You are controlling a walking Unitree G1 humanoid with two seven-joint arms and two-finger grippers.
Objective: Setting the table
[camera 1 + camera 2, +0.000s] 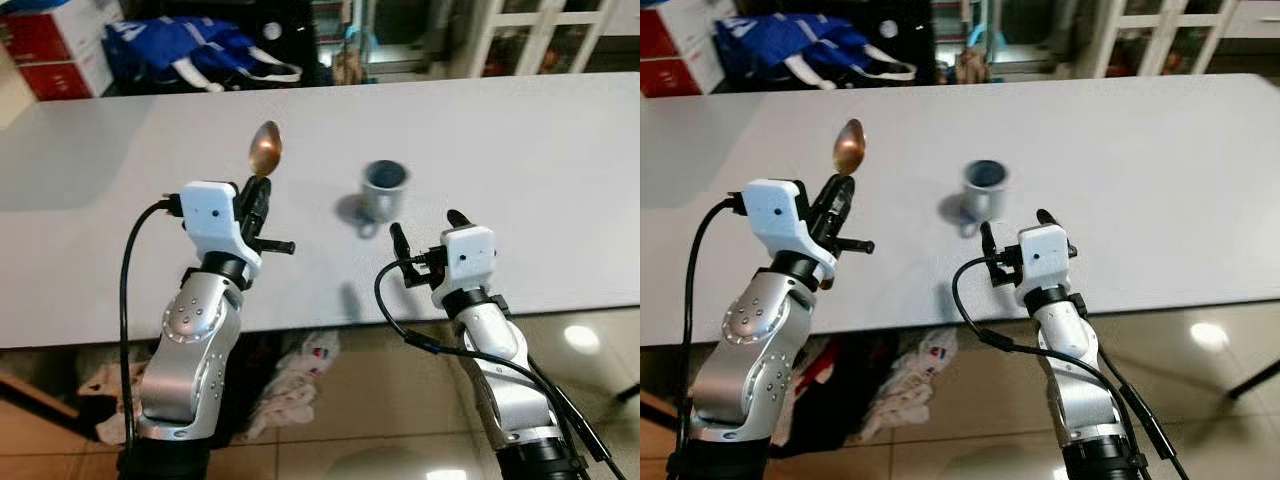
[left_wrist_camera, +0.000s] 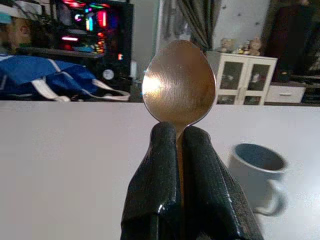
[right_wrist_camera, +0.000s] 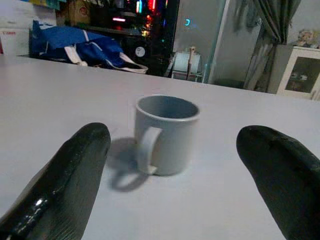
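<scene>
Left gripper (image 2: 181, 150) has its jaws clamped tight on a copper-toned spoon (image 1: 265, 148), bowl sticking up above the white tabletop (image 1: 520, 140). Right gripper (image 1: 428, 233) sits with jaws spread wide and nothing in them, aimed at a grey mug (image 3: 164, 133) standing upright just ahead, handle facing it. Blue bag (image 1: 185, 45) behind; no writing I can actually read.
</scene>
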